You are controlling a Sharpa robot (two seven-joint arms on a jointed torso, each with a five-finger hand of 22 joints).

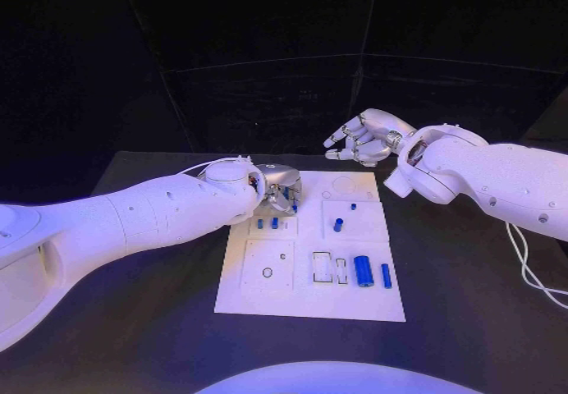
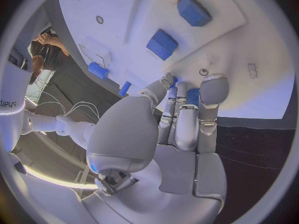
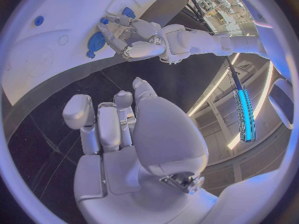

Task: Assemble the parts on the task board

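While the black table (image 1: pixel 142 328) carries the white task board (image 1: pixel 310 287) at its middle, we see our two arms placed very unequally about it. Our left robot hand (image 1: pixel 275 190) reaches in over the board's far left corner, fingers pointed down onto the plate, and its wrist view shows the fingertips (image 2: pixel 214 88) closed around a small blue part (image 2: pixel 194 95) that seems to stand on the board; we judge it pinched, though the hold is partly hidden. Our right robot hand (image 1: pixel 364 138) hangs off the board beyond its far edge, above the table, fingers loosely curled with nothing in them. The remaining parts lie toward us from the left hand: two short blue pieces (image 1: pixel 267 222) just beside its fingers, another short piece (image 1: pixel 337 225) near the middle, and two long blue cylinders (image 1: pixel 364 272) at the near right, their long axes running from the near edge to the far edge. For the part in hand, the left is plainly the nearer.
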